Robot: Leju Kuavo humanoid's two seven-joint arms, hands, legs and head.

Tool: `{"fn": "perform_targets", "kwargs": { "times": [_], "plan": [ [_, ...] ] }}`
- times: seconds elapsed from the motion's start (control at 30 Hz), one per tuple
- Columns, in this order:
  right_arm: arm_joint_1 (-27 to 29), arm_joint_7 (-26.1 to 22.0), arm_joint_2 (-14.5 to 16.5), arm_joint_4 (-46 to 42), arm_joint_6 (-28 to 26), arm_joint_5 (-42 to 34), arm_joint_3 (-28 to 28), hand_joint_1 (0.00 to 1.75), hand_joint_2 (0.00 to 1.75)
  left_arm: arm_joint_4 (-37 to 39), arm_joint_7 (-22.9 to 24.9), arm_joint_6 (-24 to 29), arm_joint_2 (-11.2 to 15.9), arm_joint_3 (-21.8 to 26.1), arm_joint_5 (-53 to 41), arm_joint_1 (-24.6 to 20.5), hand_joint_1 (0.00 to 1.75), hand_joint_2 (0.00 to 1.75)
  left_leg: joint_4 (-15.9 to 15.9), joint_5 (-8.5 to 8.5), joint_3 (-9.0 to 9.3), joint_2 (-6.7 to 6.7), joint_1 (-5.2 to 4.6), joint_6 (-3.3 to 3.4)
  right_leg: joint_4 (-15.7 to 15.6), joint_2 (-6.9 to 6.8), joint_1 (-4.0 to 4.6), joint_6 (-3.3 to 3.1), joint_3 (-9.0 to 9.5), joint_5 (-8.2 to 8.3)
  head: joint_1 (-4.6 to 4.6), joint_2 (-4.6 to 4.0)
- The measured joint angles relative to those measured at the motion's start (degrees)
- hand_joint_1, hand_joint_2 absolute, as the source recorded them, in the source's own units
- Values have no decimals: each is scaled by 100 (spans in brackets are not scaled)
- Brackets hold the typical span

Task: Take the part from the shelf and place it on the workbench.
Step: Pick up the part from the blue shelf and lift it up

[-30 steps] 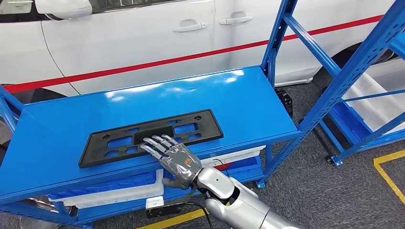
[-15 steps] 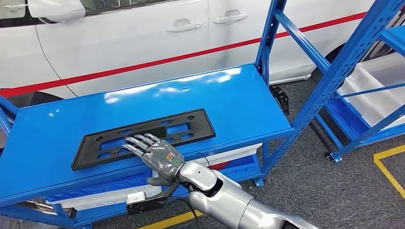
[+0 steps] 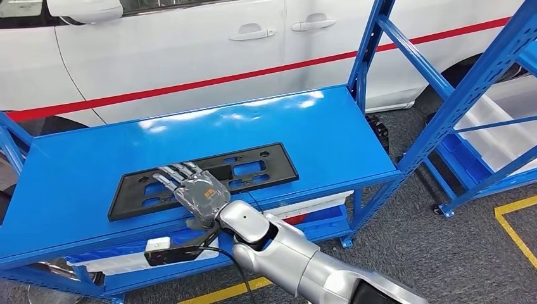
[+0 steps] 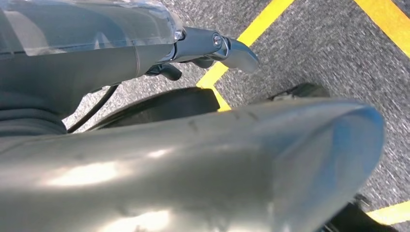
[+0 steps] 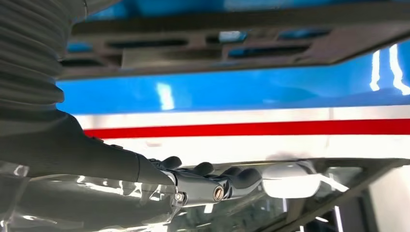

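Black plastic part [image 3: 204, 180], one of it, lies flat on my blue bench [image 3: 329, 139], lengthwise along the near half and a little left of the middle. It is a long frame with several cut-out windows showing the blue beneath. One white car [image 3: 190, 44] with a red stripe stands just beyond the far edge of the bench. One blue shelf rack [image 3: 468, 82] stands to the right, with a white tray on a low level.

My right robot hand [image 3: 190, 190] lies palm down over the near edge of the part, about at its middle. Its fingers [image 3: 170, 174] are stretched out and slightly fanned, pointing to the far left across the part's surface; they hold nothing. The thumb hangs at the near edge of the bench. I cannot tell whether the fingertips press on the part or sit just above it. My right forearm comes in from the near right, rising at a slant to the wrist.

My left robot hand [image 4: 212, 48] hangs over grey floor with yellow lines; whether it is spread or curled I cannot tell.
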Motion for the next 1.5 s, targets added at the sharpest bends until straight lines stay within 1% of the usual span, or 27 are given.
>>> {"fn": "perform_targets", "kwargs": {
  "times": [0.07, 0.17, 0.2, 0.23, 0.3, 0.33, 0.37, 0.4, 0.47, 0.53, 0.6, 0.67, 0.73, 0.8, 0.87, 0.9, 0.93, 0.97, 1.03, 1.1, 1.2, 1.27, 1.37, 1.4, 1.43, 1.47, 1.5],
  "plan": [
    [-192, 314, 78, 84, 224, -76, 53, 0, 175, 0, 12, -11, -4, -1, -1, -12, 0, 0, 11, -6, -16, 1, -12, -49, -337, -3, 28, -45, 148, 75, -2, 0],
    [-429, 720, 141, 201, 525, -333, 162, 0, 175, 0, 26, -16, -7, 1, 1, -21, 0, 0, 35, -30, -33, 3, 1, -150, -388, -7, 25, -126, 155, 119, -3, 0],
    [-503, 815, 163, 239, 613, -414, 196, 0, 175, 1, 29, -20, -7, 1, 2, -25, 0, 0, 156, -116, -85, 3, 8, -184, -412, -10, 13, -158, 162, 138, -8, 0],
    [-574, 896, 186, 282, 703, -490, 231, 0, 175, 1, 31, -24, -6, 1, 4, -28, 0, 0, 393, -263, -188, 3, 19, -218, -432, -14, -2, -183, 169, 153, -11, 0],
    [-673, 995, 215, 375, 834, -601, 288, 0, 175, 2, 31, -36, -6, 1, 7, -29, 0, 0, 1155, -644, -533, 4, 42, -273, -434, -20, -2, -200, 165, 155, -19, 0],
    [-694, 1022, 221, 422, 874, -636, 308, 0, 175, 2, 31, -40, -5, 1, 8, -28, 0, 0, 1499, -770, -695, 4, 51, -293, -433, -22, 0, -201, 164, 154, -19, 0],
    [-702, 1039, 221, 460, 898, -658, 318, 0, 175, 2, 31, -44, -5, 1, 8, -27, 0, 0, 1726, -831, -805, 4, 57, -306, -431, -25, 1, -202, 163, 153, -19, 0],
    [-706, 1048, 222, 493, 912, -673, 326, 0, 175, 2, 31, -46, -4, 1, 8, -25, 0, 0, 1782, -799, -837, 5, 63, -315, -429, -26, 0, -201, 163, 152, -19, 0],
    [-738, 1056, 227, 545, 934, -688, 345, 0, 175, 2, 32, -50, -2, 1, 8, -26, 0, 0, 1299, -481, -611, 6, 81, -320, -415, -17, -5, -188, 169, 142, -19, 0],
    [-810, 1091, 239, 597, 1000, -709, 367, 0, 175, 2, 32, -56, -1, 1, 8, -31, 0, 0, 460, -122, -212, 7, 88, -303, -382, -2, 0, -147, 166, 119, -20, 0],
    [-884, 1165, 246, 662, 1136, -758, 398, 0, 175, 2, 33, -70, -1, 1, 8, -40, 0, 0, 53, -20, -27, -4, 67, -237, -359, 6, 16, -92, 147, 112, -15, 0],
    [-931, 1246, 248, 741, 1294, -828, 442, 0, 175, 2, 33, -80, -2, 1, 8, -46, 0, 0, 33, -14, -30, -18, 52, -152, -369, 5, 19, -32, 140, 125, -10, 0],
    [-978, 1310, 249, 809, 1398, -907, 465, 0, 175, 2, 35, -81, -5, 1, 8, -54, 0, 0, 0, 15, -26, -15, 66, -74, -261, 2, 5, 28, 94, 40, -9, 0],
    [-1038, 1356, 248, 874, 1444, -996, 475, 0, 175, 2, 36, -76, -8, 1, 9, -68, 0, 0, -23, 35, -28, -5, 75, -13, 262, 0, -5, 74, -150, -266, -7, 0],
    [-1071, 1382, 241, 946, 1466, -1077, 500, 0, 175, 2, 34, -69, -8, 1, 9, -72, 0, 0, -20, 37, -40, -1, 64, 10, 1029, -1, -7, 99, -527, -590, -7, 0],
    [-1076, 1385, 238, 980, 1471, -1107, 517, 0, 175, 2, 33, -66, -8, 1, 9, -70, 0, 0, -18, 37, -42, -2, 59, 12, 1256, -1, -7, 102, -643, -635, -7, 0],
    [-1081, 1386, 234, 1010, 1475, -1133, 533, 0, 175, 2, 28, -62, -8, 2, 9, -69, 0, 0, -13, 36, -43, -5, 54, 12, 1270, -1, -7, 95, -658, -567, -7, 0],
    [-1091, 1381, 233, 1035, 1482, -1157, 547, 0, 175, 2, 21, -60, -8, 2, 10, -70, 0, 0, -8, 34, -40, -10, 50, 10, 1042, -2, -6, 77, -551, -398, -7, 1],
    [-1123, 1356, 233, 1075, 1514, -1197, 572, 0, 175, 2, -2, -56, -12, 2, 10, -80, 0, 0, 12, 21, -38, -16, 38, -12, 215, -4, 10, 13, -145, -19, -7, 1],
    [-1134, 1326, 236, 1119, 1579, -1234, 617, 0, 175, 2, -20, -55, -18, 1, 10, -89, 0, 0, 28, 9, -52, -17, 22, -59, -291, -5, 38, -40, 88, 128, -8, 0],
    [-1086, 1277, 241, 1216, 1670, -1319, 712, 0, 175, 2, -33, -52, -23, 1, 10, -99, 0, 0, 19, 3, -55, -13, 24, -154, -375, 0, 46, -112, 104, 145, -10, 0],
    [-1061, 1242, 248, 1279, 1694, -1377, 767, 0, 175, 2, -39, -48, -25, 1, 12, -107, 0, 0, 238, -155, -145, -10, 32, -214, -425, -6, 14, -174, 128, 174, -26, 0],
    [-989, 1208, 256, 1374, 1738, -1452, 842, 0, 175, 2, -49, -53, -28, 2, 22, -106, 0, 0, 1273, -657, -626, -7, 57, -285, -436, -16, 7, -211, 134, 178, -49, 0],
    [-948, 1203, 256, 1408, 1749, -1468, 865, 0, 175, 2, -51, -55, -27, 2, 24, -102, 0, 0, 1545, -733, -762, -7, 60, -299, -433, -17, 11, -213, 132, 176, -48, 0],
    [-912, 1200, 256, 1440, 1756, -1480, 884, 0, 175, 2, -52, -57, -26, 3, 25, -99, 0, 0, 1616, -698, -806, -7, 61, -306, -427, -16, 11, -214, 132, 172, -49, 0],
    [-889, 1194, 256, 1464, 1760, -1489, 897, 0, 175, 2, -52, -58, -25, 3, 26, -97, 0, 0, 1454, -556, -736, -6, 61, -304, -420, -10, 11, -210, 134, 168, -49, 0],
    [-880, 1189, 258, 1480, 1760, -1493, 904, 0, 175, 2, -53, -59, -23, 3, 26, -96, 0, 0, 1080, -342, -559, -4, 61, -294, -411, -3, 10, -201, 140, 160, -49, 0]
  ]
}}
